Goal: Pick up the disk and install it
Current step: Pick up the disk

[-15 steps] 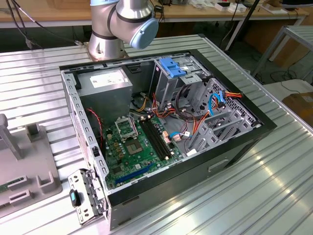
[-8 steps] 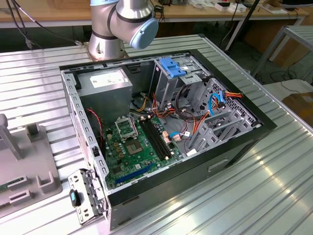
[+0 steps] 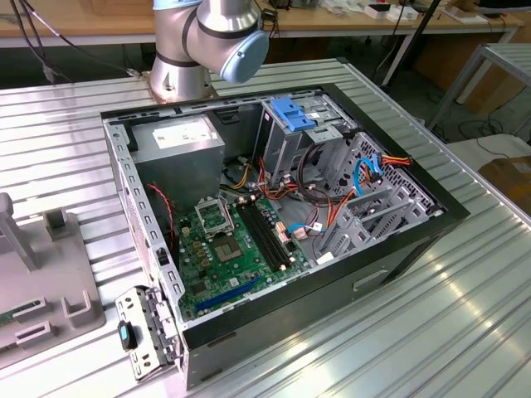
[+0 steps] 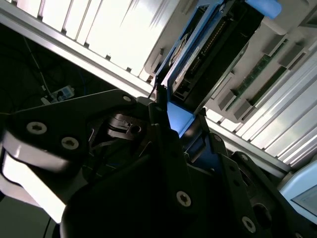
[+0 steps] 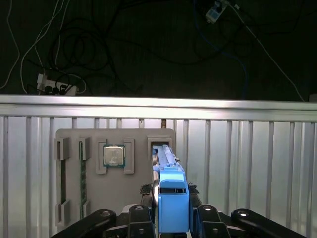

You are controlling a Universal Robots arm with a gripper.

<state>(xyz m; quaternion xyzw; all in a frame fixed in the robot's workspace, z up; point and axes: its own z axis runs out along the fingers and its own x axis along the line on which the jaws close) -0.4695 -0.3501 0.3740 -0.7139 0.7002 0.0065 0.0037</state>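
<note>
Disk [image 5: 171, 191] within the end effector [image 5: 172, 215]

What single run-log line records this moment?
gripper: shut on disk | disk: on edge at holder tray slot | computer case: open

Arm [image 3: 195, 37], exterior view, at twelve o'clock of the scene: brushed silver-grey cylindrical joint shells; a round pale blue end cap [image 3: 246, 55] at four o'clock on the joint; a flared silver base flange [image 3: 172, 83] at seven o'clock on it. Gripper [image 4: 171, 119], second wrist view: matt black linkage plates with rounded ends; silver socket-head screws [image 4: 37, 128], one pair set side by side; a glossy pale grey housing [image 4: 25, 173] beside the plates. Gripper [image 5: 172, 196], first wrist view: black rounded link arms [image 5: 99, 218] on both sides, symmetric; a round fastener at each link end.
</note>
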